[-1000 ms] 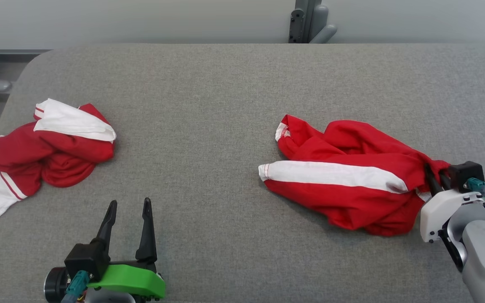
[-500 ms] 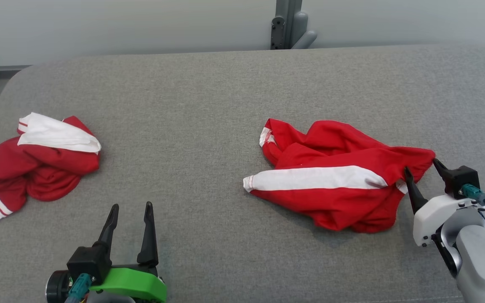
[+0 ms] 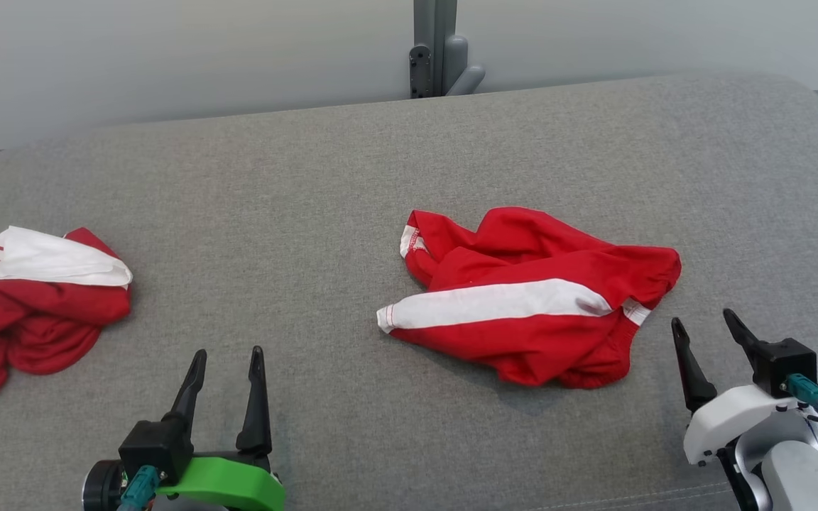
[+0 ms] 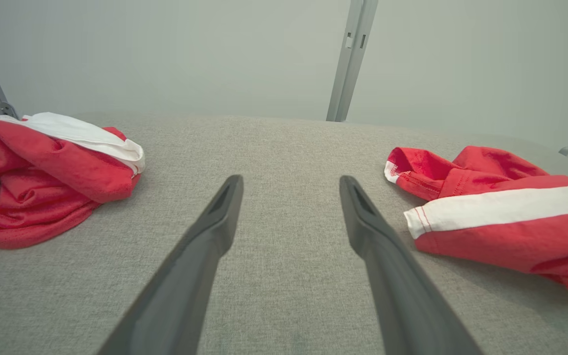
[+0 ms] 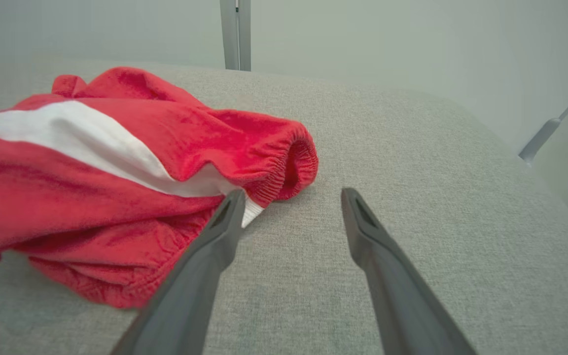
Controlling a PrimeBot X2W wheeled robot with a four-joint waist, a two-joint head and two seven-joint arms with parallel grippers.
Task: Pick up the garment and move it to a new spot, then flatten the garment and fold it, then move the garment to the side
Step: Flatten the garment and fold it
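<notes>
Garment (image 3: 530, 305), red soft knit with one white stripe and a gathered elastic hem, lies crumpled in the middle of the grey woven table (image 3: 309, 199). Right gripper (image 3: 703, 318) is spread just beside it, empty; left gripper (image 3: 229, 351) is spread too.

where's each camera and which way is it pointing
Head view: on the head, looking forward and down at the grey table; left gripper and right gripper show, open.
Left wrist view: on the left wrist, looking along its fingers between the red shorts and a crumpled red-and-white garment.
Right wrist view: looks along its fingers past the shorts' waistband.
All share the shorts.
</notes>
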